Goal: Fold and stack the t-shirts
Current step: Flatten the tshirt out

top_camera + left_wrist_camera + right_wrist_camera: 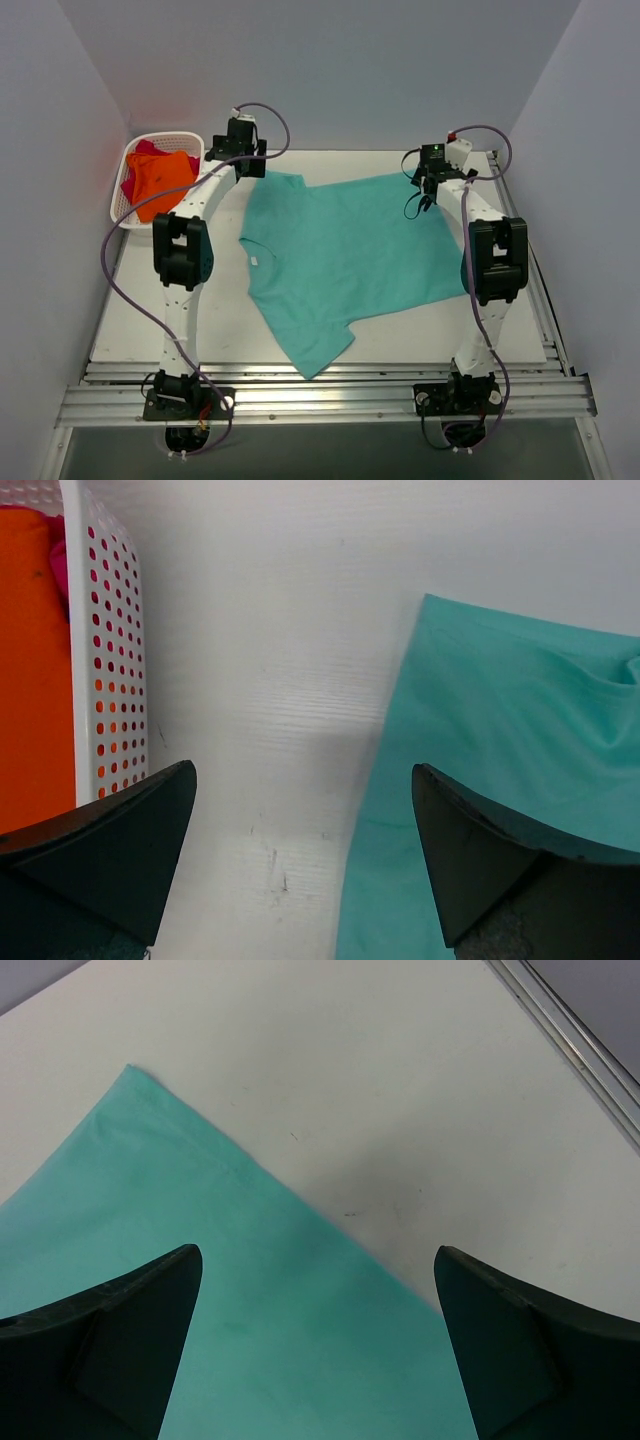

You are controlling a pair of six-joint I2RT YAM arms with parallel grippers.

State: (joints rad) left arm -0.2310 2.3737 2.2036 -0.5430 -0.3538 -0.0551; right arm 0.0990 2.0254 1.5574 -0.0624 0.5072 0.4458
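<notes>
A teal-green t-shirt (pixel 345 260) lies spread flat on the white table, collar to the left, one sleeve at the back left and one at the front. My left gripper (pixel 238 152) hovers open over the back-left sleeve (pixel 500 780), holding nothing. My right gripper (pixel 432 178) is open above the shirt's back-right hem corner (pixel 200 1260), also empty. An orange t-shirt (pixel 160 182) lies on a magenta-red t-shirt (pixel 140 152) in the basket.
A white lattice basket (pixel 121 210) stands at the back left of the table; its perforated wall (pixel 115 670) is just left of my left gripper. Metal rails (pixel 330 390) run along the front edge and the right side (pixel 580 1040).
</notes>
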